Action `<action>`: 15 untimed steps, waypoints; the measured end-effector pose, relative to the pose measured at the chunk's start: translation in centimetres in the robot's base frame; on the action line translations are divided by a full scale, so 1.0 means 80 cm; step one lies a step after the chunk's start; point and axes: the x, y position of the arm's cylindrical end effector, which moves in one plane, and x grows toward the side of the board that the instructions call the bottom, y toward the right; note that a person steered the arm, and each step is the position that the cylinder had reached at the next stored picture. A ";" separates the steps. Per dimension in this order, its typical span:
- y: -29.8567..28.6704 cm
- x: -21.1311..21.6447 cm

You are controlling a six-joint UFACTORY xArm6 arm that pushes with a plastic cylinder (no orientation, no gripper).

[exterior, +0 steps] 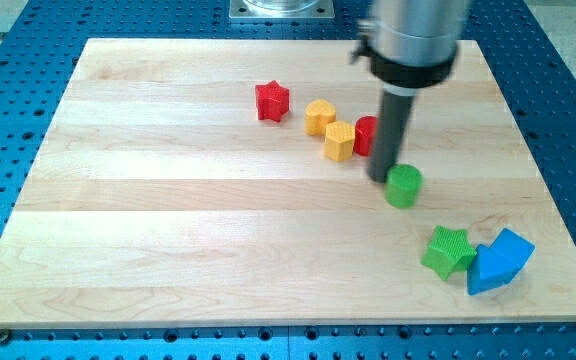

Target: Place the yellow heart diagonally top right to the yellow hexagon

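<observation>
Leftmost, a red star (272,101), alone on the wooden board (148,230), well apart from the action and out of any likely push line; next, toward three o'clock of it, the yellow heart (319,117), the task's thing, lobes up, touching or nearly touching the yellow hexagon (340,141) at the heart's five o'clock; so heart currently at roughly eleven o'clock of hexagon, on the wrong diagonal for a top-right placement; target spot at about one to two o'clock of the hexagon, now partly taken by a red block (366,135), shape not readable, half hidden behind the rod. Then my tip (382,179), no jaws or fingers to spread or press, merely a bare rod end low at the board, holding nothing; sitting at about four o'clock of the hexagon and just beside a green cylinder (403,186), touching it; moving here and pushing the cylinder rather than the heart, since well clear of the heart. Judged: task barely begun; likely need to swing round to the heart's nine o'clock side and sweep it over the top of the hexagon; risk of nudging hexagon or red block. Far right, toward five o'clock, a green star (448,250) touching a blue block (498,260), uninvolved.
</observation>
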 end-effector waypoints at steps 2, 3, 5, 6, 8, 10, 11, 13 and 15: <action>0.070 0.068; 0.104 0.050; 0.181 0.036; 0.214 0.032; 0.261 0.027; 0.261 0.006; 0.261 -0.002; 0.257 -0.020; 0.124 -0.030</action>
